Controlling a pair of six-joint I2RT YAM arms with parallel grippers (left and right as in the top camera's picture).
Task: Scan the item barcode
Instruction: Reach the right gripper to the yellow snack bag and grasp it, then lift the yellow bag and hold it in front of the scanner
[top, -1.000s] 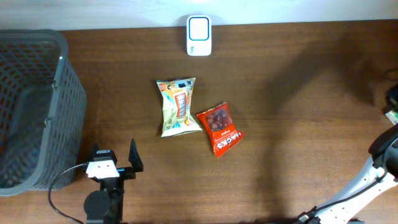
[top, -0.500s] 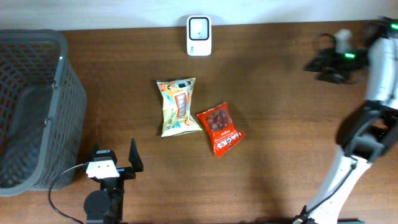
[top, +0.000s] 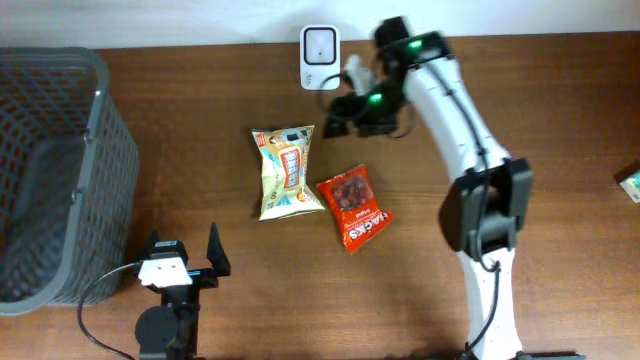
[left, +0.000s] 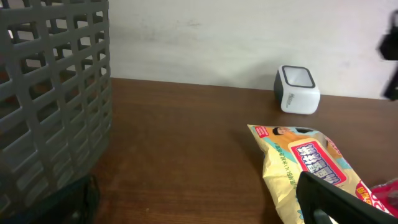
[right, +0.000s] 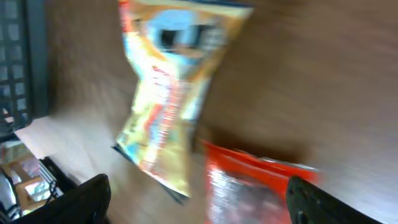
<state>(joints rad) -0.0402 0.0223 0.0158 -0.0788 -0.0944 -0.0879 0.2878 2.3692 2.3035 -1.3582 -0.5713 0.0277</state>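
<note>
Dark wooden tabletop: the right gripper (top: 342, 118) has swung in from the far edge, jaws now wide and empty, near the barcode scanner (top: 320, 43). The 2 items, yellow snack bag (top: 285, 170) and red snack bag (top: 353, 207), lie untouched mid-table. Left gripper (top: 185, 262) gapes, empty. Pickup judged next.

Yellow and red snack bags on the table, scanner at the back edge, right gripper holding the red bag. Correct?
No: overhead view shows the right gripper open and empty, hanging near the scanner. The red bag lies on the table beside the yellow bag. The rest holds.
</note>
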